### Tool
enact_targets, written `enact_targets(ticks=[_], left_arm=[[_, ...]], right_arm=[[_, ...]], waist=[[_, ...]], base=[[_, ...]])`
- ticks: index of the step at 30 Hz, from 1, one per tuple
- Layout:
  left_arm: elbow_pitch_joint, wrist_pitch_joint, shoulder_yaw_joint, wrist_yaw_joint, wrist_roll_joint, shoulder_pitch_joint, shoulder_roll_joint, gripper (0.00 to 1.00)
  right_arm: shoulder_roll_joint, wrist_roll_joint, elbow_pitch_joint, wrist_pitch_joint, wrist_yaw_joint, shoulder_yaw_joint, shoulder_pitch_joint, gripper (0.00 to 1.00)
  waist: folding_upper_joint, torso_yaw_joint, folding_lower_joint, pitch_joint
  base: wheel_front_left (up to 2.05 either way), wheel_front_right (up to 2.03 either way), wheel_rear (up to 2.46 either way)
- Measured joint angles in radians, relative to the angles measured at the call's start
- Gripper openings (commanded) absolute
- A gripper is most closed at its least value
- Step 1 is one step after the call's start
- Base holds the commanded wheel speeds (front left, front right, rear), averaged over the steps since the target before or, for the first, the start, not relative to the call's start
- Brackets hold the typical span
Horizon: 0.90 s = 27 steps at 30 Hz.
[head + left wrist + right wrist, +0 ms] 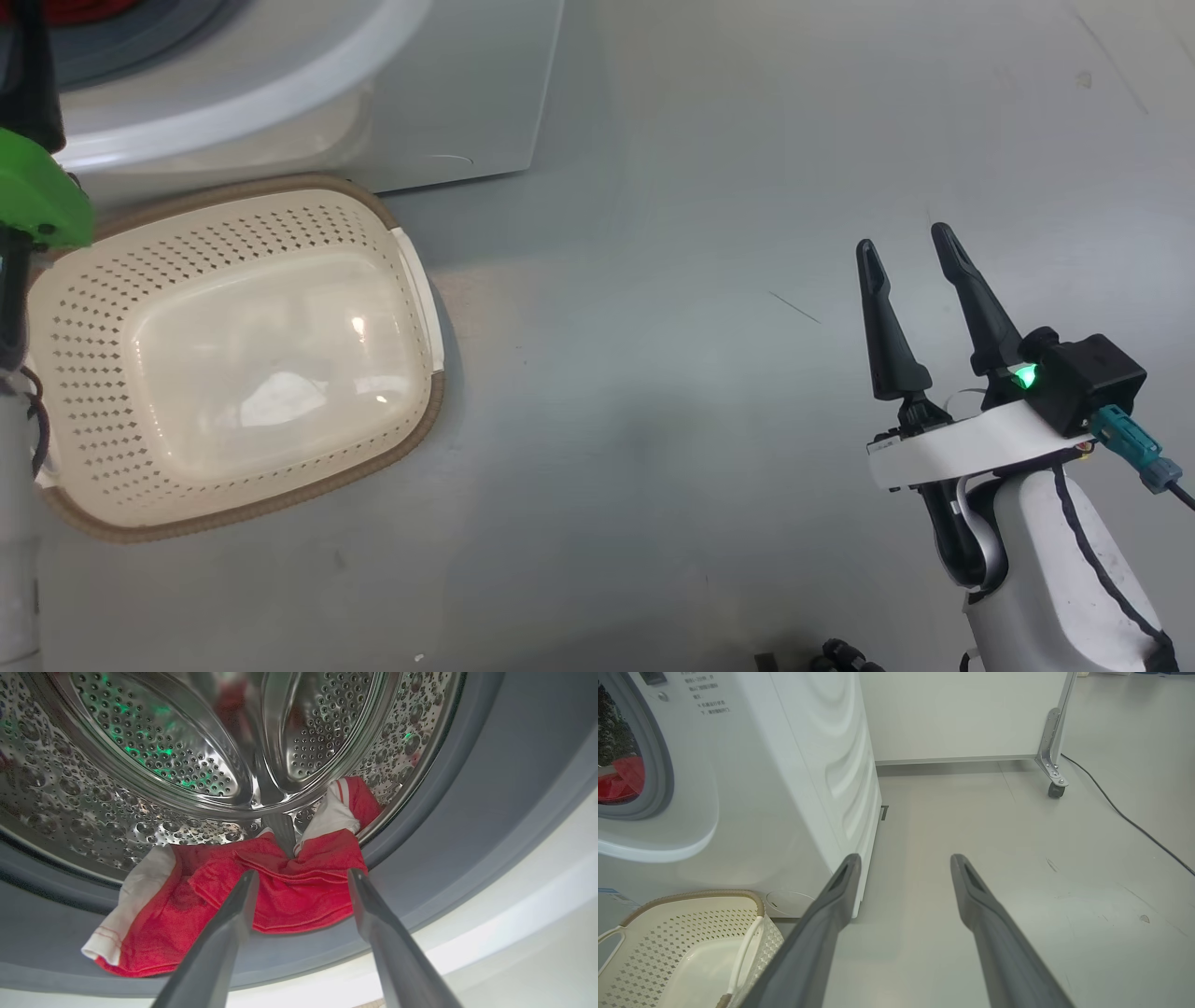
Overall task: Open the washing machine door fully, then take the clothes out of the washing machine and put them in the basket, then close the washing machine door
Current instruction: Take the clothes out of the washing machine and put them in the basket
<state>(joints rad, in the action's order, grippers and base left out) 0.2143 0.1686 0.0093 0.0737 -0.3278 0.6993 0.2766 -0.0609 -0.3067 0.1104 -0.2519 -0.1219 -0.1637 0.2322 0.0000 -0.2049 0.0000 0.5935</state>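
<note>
Smooth grey floor (672, 420), soft sheen, faint scuffs, thin dark scratch (794, 306). Far side: white partition panel (962, 714), grey base strip, metal bracket with small caster (1056, 789) at right corner. Black cable (1125, 816) trailing across floor, far right.

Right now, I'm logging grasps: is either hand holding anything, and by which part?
Nothing is held. The left hand is open, aimed at the clothes in the washing machine; the right hand is open above the floor.

Left hand (302, 871) and right hand (904, 237) spread, seemingly empty.
</note>
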Motion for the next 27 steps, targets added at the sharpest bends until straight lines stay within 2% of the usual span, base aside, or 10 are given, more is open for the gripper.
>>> enact_targets(ticks=[10, 18, 27], left_arm=[[0.112, 0.13, 0.011, -0.051, 0.012, 0.147, 0.019, 1.0], [0.192, 0.187, 0.001, -0.061, 0.014, 0.253, 0.022, 1.0], [0.29, 0.236, 0.019, -0.105, 0.013, 0.348, 0.022, 1.0]], right_arm=[[0.006, -0.008, 0.0, 0.0, 0.0, -0.004, 0.022, 1.0], [0.012, -0.009, -0.001, 0.0, 0.0, -0.006, 0.037, 1.0], [0.014, -0.019, -0.001, 0.0, 0.0, -0.014, 0.051, 1.0]], waist=[[0.0, -0.054, 0.0, 0.052], [0.0, -0.076, 0.0, 0.088], [0.0, -0.094, 0.0, 0.116]], base=[[0.0, 0.0, 0.0], [0.0, 0.0, 0.0], [0.0, 0.0, 0.0]])
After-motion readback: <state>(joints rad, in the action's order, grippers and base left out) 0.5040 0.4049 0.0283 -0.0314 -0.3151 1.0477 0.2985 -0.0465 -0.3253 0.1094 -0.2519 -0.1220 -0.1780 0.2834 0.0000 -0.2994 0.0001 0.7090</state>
